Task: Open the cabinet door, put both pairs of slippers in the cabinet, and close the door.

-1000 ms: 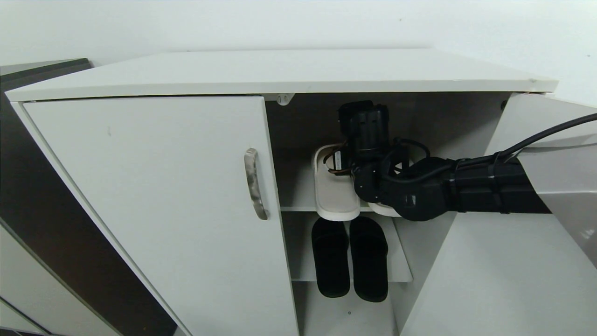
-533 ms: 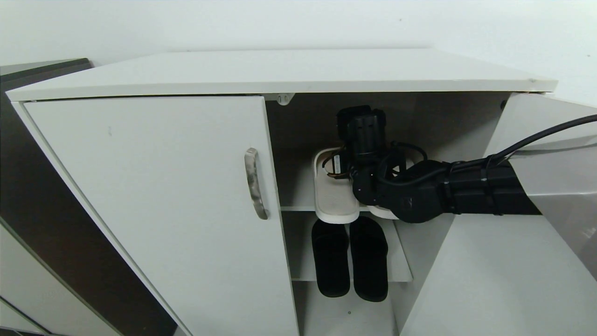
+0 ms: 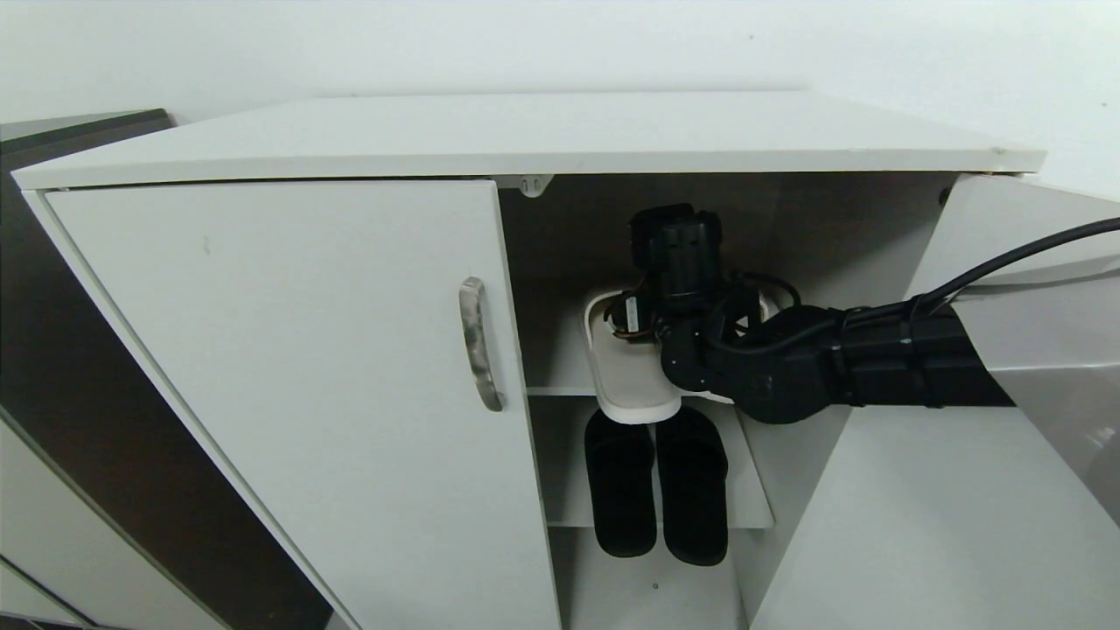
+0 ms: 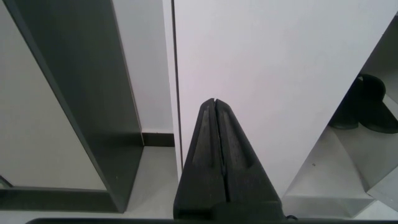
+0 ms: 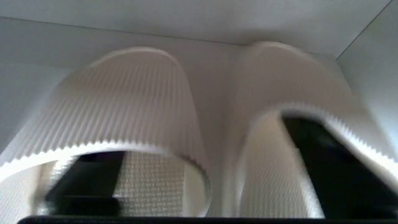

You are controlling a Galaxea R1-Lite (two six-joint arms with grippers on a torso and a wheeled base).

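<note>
Releases the white slippers (image 3: 630, 376) from the right gripper (image 5: 202, 177), jaws wide open, on the cabinet's (image 3: 525, 131) upper shelf (image 3: 556, 367), heels overhanging. Shows black slippers (image 3: 656, 490) on the lower shelf (image 3: 754, 503). Holds the left gripper (image 4: 215, 106) empty, jaws pressed together, before the closed door (image 4: 280, 74).
</note>
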